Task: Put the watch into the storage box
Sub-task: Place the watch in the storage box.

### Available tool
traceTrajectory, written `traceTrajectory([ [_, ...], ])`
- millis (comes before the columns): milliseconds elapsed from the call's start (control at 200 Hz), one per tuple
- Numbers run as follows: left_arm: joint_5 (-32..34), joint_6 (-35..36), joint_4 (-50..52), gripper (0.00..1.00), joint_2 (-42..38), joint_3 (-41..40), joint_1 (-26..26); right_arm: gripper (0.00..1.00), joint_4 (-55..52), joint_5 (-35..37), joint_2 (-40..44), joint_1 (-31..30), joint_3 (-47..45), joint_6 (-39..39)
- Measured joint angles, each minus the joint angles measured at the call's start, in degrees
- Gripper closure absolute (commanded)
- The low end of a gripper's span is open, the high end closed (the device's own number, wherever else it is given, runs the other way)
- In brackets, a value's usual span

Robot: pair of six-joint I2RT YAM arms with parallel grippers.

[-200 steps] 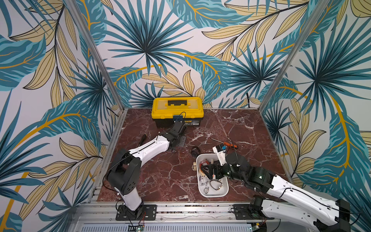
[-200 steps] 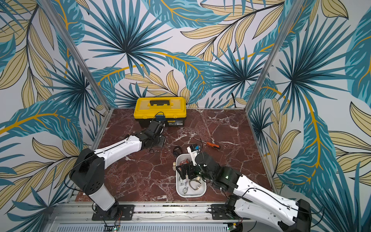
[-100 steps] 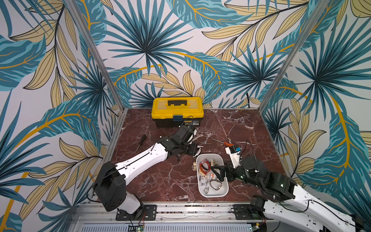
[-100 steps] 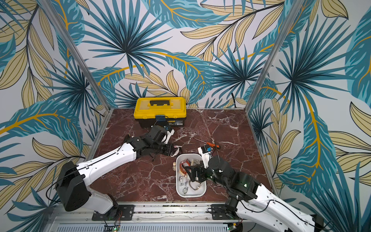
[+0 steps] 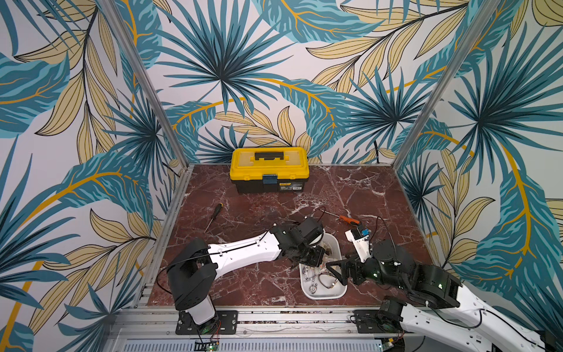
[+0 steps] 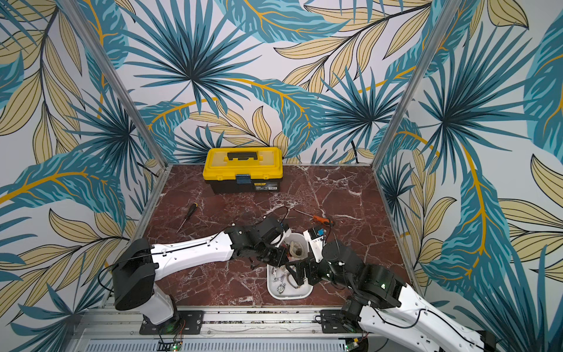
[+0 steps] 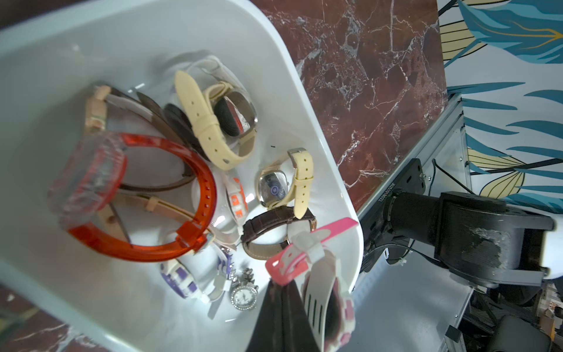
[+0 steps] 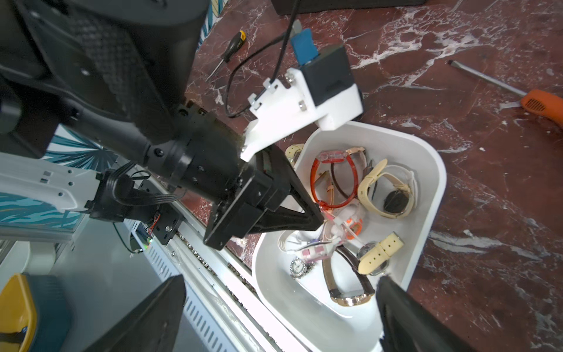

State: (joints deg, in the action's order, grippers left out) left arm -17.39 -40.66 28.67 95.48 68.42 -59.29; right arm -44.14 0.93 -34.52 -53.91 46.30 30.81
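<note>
The storage box (image 5: 323, 297) (image 6: 289, 295) is a shallow white bin at the table's front, with several watches lying in it. My left gripper (image 5: 309, 260) (image 7: 283, 286) is shut on the strap of a pink-and-white watch (image 7: 320, 292) (image 8: 315, 251). The watch hangs from its tips over the inside of the box, near the left rim (image 7: 304, 100). In the right wrist view the left gripper (image 8: 320, 219) has its tips over the watches. My right gripper (image 5: 335, 271) (image 8: 280, 283) stands open at the box's near right side, with nothing between its fingers (image 8: 158, 311).
A yellow-lidded black toolbox (image 5: 269, 170) stands at the back. A black-handled screwdriver (image 5: 214, 215) lies at the left, and an orange-handled one (image 5: 347, 218) lies behind the box. A red translucent watch (image 7: 170, 195) and cream-strapped ones (image 7: 207, 122) fill the box's far end.
My left arm has swung from near the toolbox forward and right, bringing the watch over the box. My right gripper has drawn back toward the right, still open.
</note>
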Motion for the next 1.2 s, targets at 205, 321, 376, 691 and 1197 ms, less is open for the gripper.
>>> traceTrajectory([
  [205,0.68,-2.29,-1.55,1.0,2.82,-0.72,-1.64,0.0,-2.91,-1.27,1.18,-2.97,-0.02,0.02],
  [321,1.57,-3.34,-1.9,1.0,4.2,-1.57,-1.81,0.0,-4.92,-1.38,2.08,-4.0,0.0,0.07],
  [376,2.05,-3.76,-2.14,1.0,4.28,-2.12,-1.81,0.0,-6.21,-1.38,2.08,-4.35,0.0,0.09],
  [691,4.5,-5.33,-3.15,1.0,4.28,-3.96,-1.79,0.0,-12.79,0.35,1.73,-5.31,2.91,1.33],
  [1197,4.52,-5.86,-3.78,0.91,5.92,-4.0,-3.06,0.0,-14.91,2.23,1.4,-5.42,3.1,1.79],
])
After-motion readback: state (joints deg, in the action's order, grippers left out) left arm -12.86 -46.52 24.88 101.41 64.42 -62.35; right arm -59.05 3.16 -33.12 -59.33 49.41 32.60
